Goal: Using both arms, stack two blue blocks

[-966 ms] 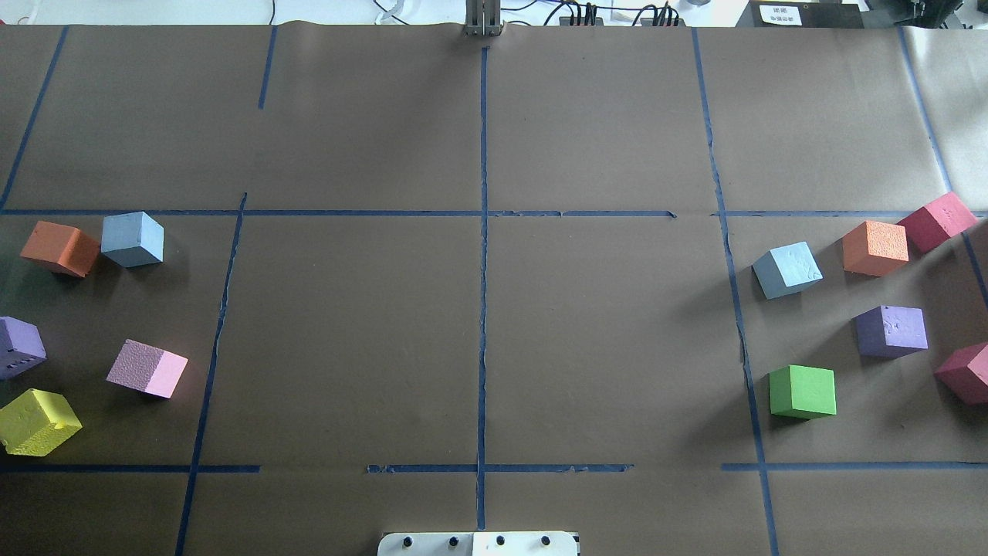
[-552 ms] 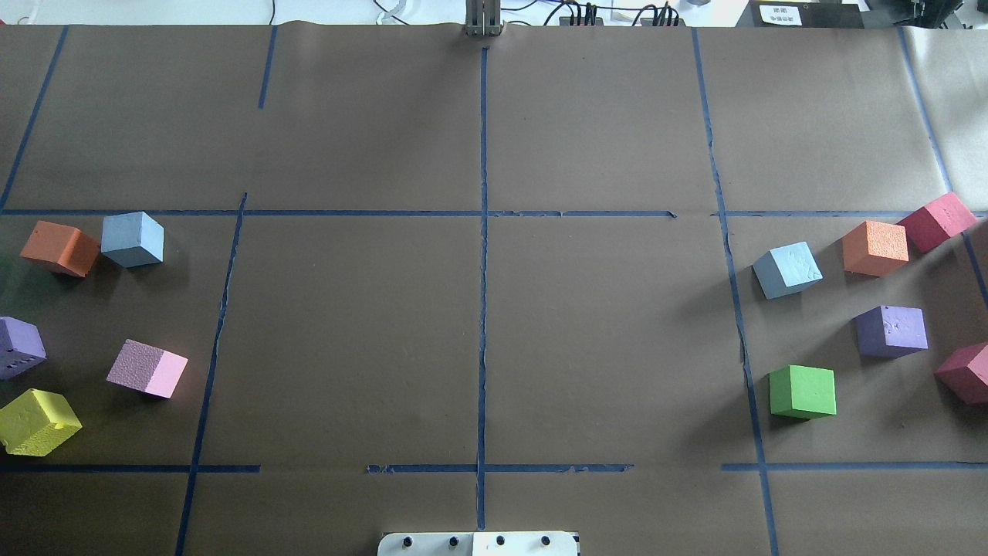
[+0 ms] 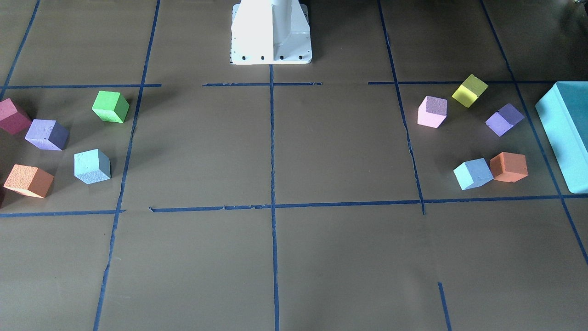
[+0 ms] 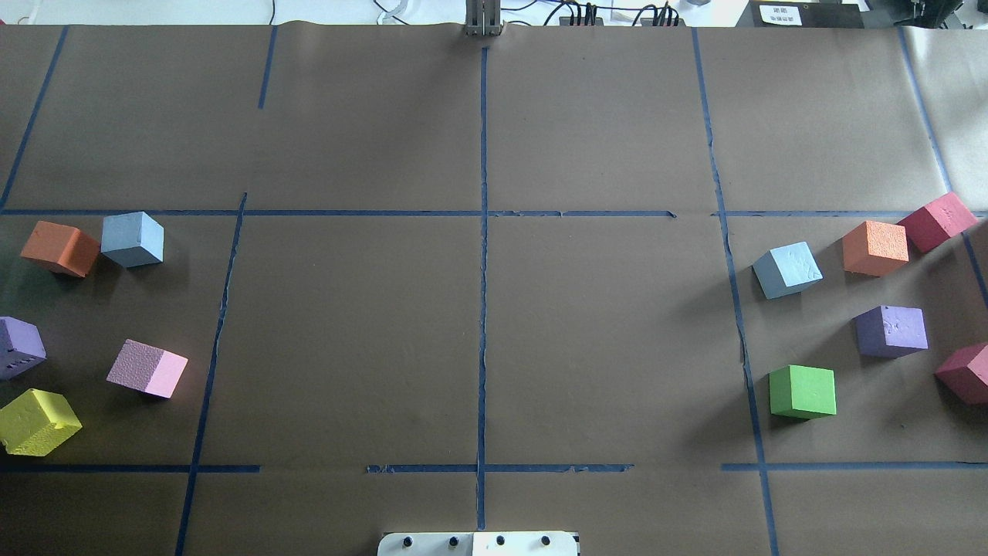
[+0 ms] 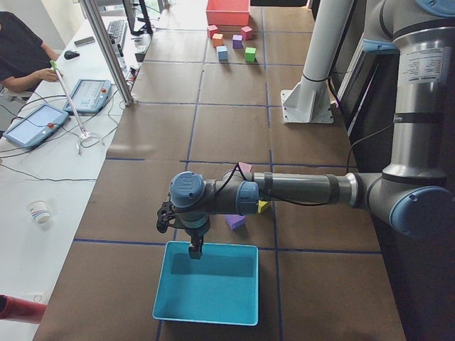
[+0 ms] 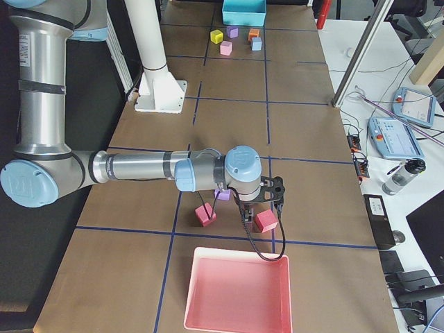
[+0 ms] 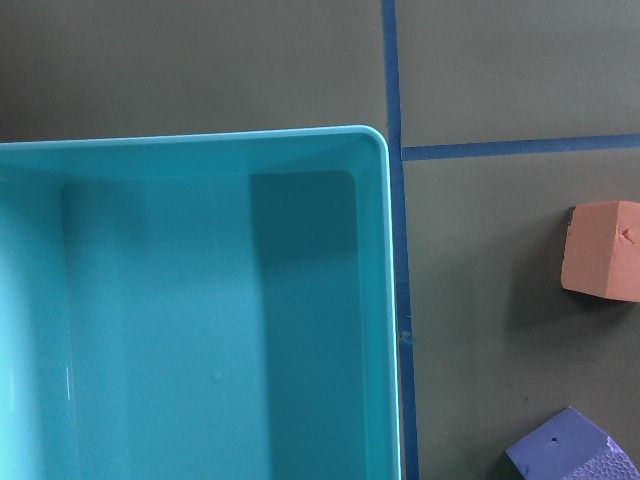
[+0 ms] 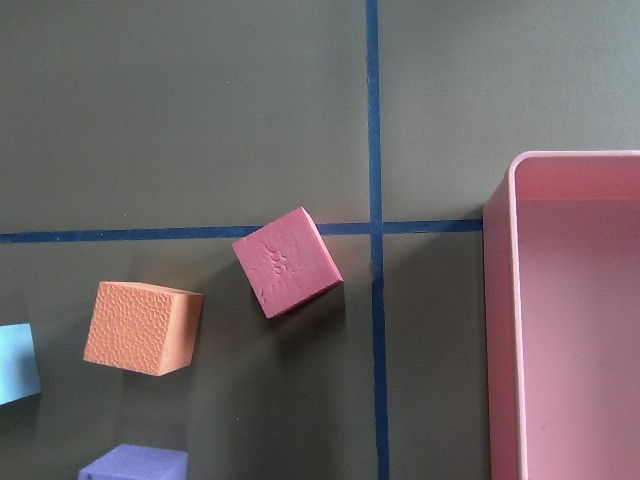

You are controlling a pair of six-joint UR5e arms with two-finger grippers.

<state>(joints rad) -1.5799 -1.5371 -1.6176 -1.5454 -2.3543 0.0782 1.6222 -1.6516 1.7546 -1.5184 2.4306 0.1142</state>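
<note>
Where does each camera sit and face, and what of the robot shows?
Front-facing: across the table, facing the robot; white pedestal shows.
Overhead: behind the robot, looking forward and down; base plate only.
Exterior left: table's left end; left arm over teal box.
Exterior right: opposite end; right arm by pink tray.
Left wrist: down onto teal box; no fingers.
Right wrist: down onto maroon block; no fingers.
Shared: overhead and front-facing both show both blue blocks.

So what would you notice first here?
Bright foam cubes cluster at both ends of the brown paper-covered table, including a pale blue foam cube at the robot's left end and a second pale blue cube at its right. The grey left arm reaches over a big teal tray; the grey right arm hangs near a pink tray.
</note>
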